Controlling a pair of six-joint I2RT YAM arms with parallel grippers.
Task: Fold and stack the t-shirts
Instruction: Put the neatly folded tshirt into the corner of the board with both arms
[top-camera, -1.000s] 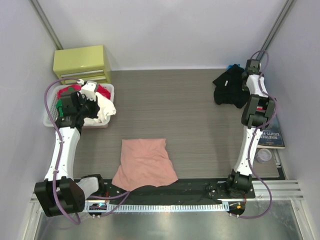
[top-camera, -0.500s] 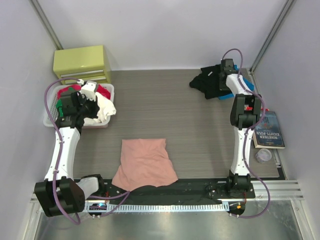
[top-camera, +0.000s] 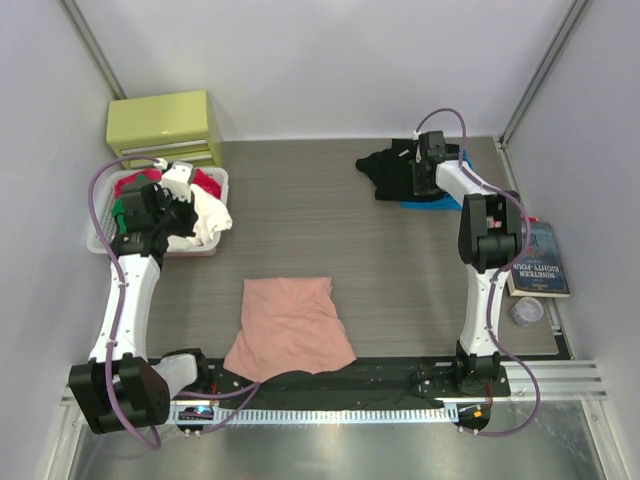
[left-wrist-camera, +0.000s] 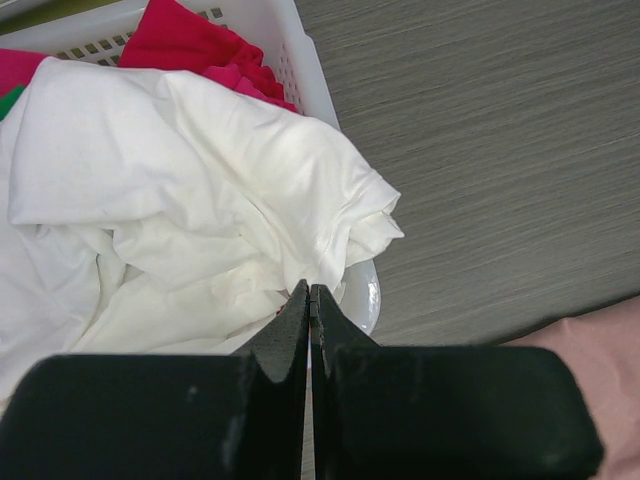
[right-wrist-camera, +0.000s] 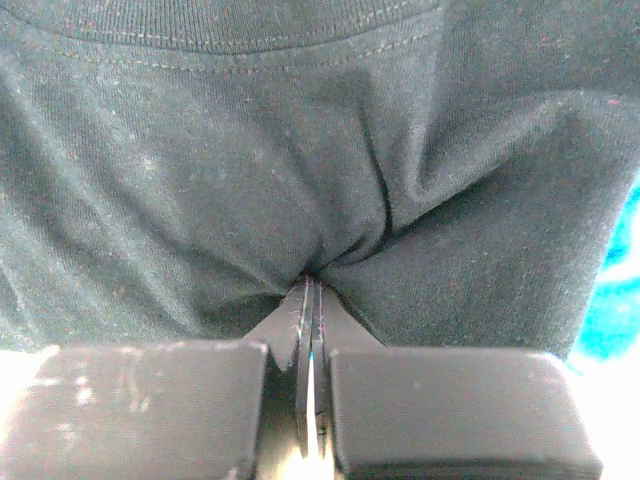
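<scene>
The salmon-pink t-shirt (top-camera: 290, 325) lies folded on the table in front of the arm bases; its corner (left-wrist-camera: 590, 345) shows in the left wrist view. The black t-shirt (top-camera: 385, 170) lies bunched at the far right of the table. My right gripper (top-camera: 415, 172) is shut on a pinched fold of it (right-wrist-camera: 250, 150), the cloth puckering at the fingertips (right-wrist-camera: 312, 283). My left gripper (top-camera: 190, 218) hovers over the basket's near right corner, shut with nothing between its fingers (left-wrist-camera: 309, 290).
A white basket (top-camera: 100, 243) at the left holds white cloth (left-wrist-camera: 180, 200) and red cloth (left-wrist-camera: 190, 40). Behind it stands a yellow-green drawer box (top-camera: 165, 125). A blue cloth (top-camera: 432, 200) lies beside the black shirt. A book (top-camera: 540, 265) and small cup (top-camera: 527, 311) sit at the right edge.
My right gripper has dragged the black t-shirt leftward from the far right corner, uncovering the blue cloth. The left arm has not moved.
</scene>
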